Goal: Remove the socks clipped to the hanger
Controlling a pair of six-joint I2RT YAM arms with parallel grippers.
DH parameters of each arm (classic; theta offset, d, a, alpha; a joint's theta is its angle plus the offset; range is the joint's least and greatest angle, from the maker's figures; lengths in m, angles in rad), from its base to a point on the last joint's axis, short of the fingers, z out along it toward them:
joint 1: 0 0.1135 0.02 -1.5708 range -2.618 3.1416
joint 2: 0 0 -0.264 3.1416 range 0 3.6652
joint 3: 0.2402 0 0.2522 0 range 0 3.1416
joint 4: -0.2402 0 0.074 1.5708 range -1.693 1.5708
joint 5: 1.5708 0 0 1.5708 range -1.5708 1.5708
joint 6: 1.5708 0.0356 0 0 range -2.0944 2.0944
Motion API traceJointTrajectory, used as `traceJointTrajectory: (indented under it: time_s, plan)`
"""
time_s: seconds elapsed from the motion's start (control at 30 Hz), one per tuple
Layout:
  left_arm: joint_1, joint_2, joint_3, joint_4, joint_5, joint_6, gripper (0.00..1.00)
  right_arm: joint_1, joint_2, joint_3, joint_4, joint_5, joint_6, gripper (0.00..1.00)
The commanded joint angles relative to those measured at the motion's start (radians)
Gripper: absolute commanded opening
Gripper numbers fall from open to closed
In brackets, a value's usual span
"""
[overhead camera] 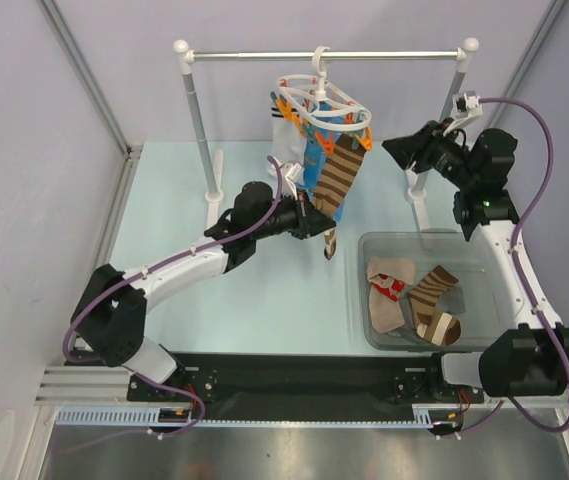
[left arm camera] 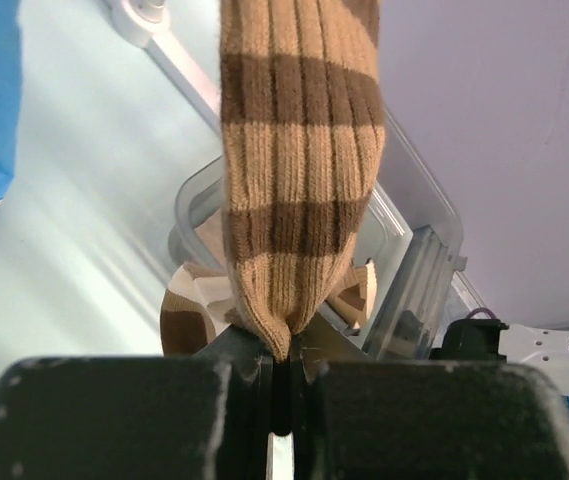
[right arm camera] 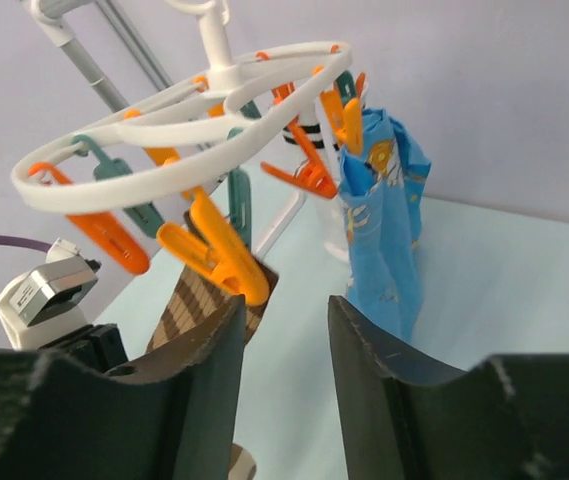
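The white oval-ring hanger (overhead camera: pixel 326 105) hangs by its hook from the rail, with orange clips (right arm camera: pixel 226 262) below it. A brown-and-cream striped sock (overhead camera: pixel 337 182) hangs from one orange clip. My left gripper (overhead camera: pixel 314 218) is shut on this sock's lower part, seen in the left wrist view (left arm camera: pixel 299 190). My right gripper (overhead camera: pixel 392 150) is open and empty, to the right of the hanger at clip height; in its own view (right arm camera: pixel 286 330) the orange clip holding the striped sock (right arm camera: pixel 192 305) is just left of its left finger. A white sock with black stripes (right arm camera: pixel 308 132) hangs behind.
A blue cartoon-print cloth (overhead camera: pixel 314 157) hangs from the hanger too (right arm camera: pixel 382 215). The silver rail (overhead camera: pixel 264 56) stands on white posts at the back. A clear bin (overhead camera: pixel 374 330) at the right front holds several socks (overhead camera: pixel 432 292). A grey wall frame runs along the left.
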Motion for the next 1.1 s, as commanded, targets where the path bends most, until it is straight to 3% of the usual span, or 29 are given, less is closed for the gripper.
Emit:
traceJointTrajectory:
  time_s: [0.0,0.27,0.4,0.83,1.07]
  plan:
    - [0.02,0.005,0.047,0.011,0.029,0.01,0.0,-0.002,0.081,0.086,0.039,-0.029,-0.09,0.47]
    - [0.026,0.055,0.092,-0.012,0.023,0.031,0.0,-0.002,0.21,0.142,0.146,-0.276,-0.102,0.6]
    - [0.032,0.086,0.127,-0.022,0.035,0.028,0.0,-0.001,0.225,0.133,0.217,-0.348,-0.09,0.6]
    - [0.034,0.138,0.179,-0.038,0.041,0.033,0.0,0.039,0.244,0.156,0.214,-0.331,-0.176,0.63]
    - [0.034,0.137,0.181,-0.044,0.044,0.048,0.0,0.001,0.195,0.129,0.183,-0.317,-0.174,0.63]
